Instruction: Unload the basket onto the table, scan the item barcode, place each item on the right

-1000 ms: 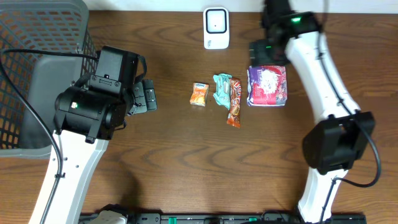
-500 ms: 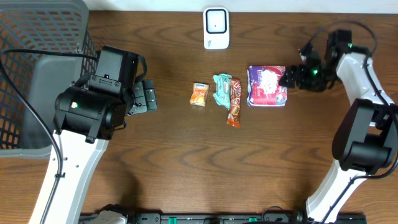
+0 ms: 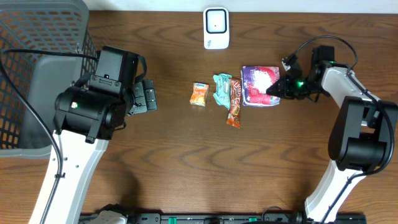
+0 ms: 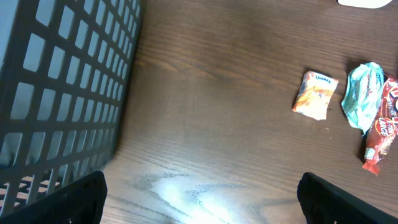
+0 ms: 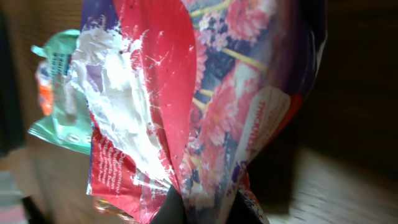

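The item is a purple and red flowered packet (image 3: pixel 260 86) lying right of the table's middle. My right gripper (image 3: pixel 278 89) is shut on its right edge, coming in from the right. In the right wrist view the packet (image 5: pixel 205 93) fills the frame, its crumpled edge pinched at my right gripper (image 5: pixel 202 210). No barcode shows on it. The white scanner (image 3: pixel 216 28) stands at the back centre. My left gripper (image 3: pixel 148 95) hangs open over bare wood left of the snacks; in its own view the left gripper (image 4: pixel 202 205) holds nothing.
Left of the packet lie an orange candy (image 3: pixel 198 94), a teal wrapper (image 3: pixel 221 89) and a red-brown bar (image 3: pixel 234 102). A dark mesh basket (image 3: pixel 37 74) fills the left side, and its wall (image 4: pixel 62 81) stands close beside my left gripper.
My right arm swung from the back near the scanner down to the packet's right side and shut on its edge. The packet shifted slightly left. The left arm stayed still.
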`<state>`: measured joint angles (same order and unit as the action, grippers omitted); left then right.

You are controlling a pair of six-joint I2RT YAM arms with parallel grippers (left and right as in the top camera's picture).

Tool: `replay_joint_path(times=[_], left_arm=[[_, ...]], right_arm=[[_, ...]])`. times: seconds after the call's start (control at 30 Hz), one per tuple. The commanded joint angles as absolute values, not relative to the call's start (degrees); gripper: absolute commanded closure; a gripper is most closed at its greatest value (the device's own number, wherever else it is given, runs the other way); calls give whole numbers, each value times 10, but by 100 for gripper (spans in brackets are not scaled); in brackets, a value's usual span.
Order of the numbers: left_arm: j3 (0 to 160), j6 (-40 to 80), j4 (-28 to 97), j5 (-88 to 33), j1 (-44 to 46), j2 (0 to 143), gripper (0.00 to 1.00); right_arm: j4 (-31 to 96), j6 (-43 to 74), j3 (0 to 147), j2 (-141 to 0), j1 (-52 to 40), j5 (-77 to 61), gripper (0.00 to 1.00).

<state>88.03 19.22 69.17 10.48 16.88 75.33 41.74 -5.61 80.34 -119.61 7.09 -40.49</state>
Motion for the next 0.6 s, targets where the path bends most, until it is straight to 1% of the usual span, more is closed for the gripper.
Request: replay_joint_path(times=[0.0,0.07,0.2,0.23,0.33,0.43,0.47,0.57], left_arm=[[882,187,694,110,167,752,2],[882,187,694,110,167,752,2],[882,187,694,110,167,752,2],[882,187,694,110,167,752,2],[882,187,694,110,167,752,2],[882,187,694,110,167,752,2],[882,187,694,110,167,752,2],[882,187,694,110,167,752,2]], right_arm=[[415,-6,848,-1192,66,-478,99],[412,24,888,-1192,63,-517,99],[378,98,956,-1192,50,-544,99],[359,121,968,-1192,44,-543,99],[230,221,983,-1192,18,-538,99],[137,307,983,-1193,-11,-468,99],[109,331,983,-1193,-32,-411,99],[86,338,983,-1193,-74,-286,99]])
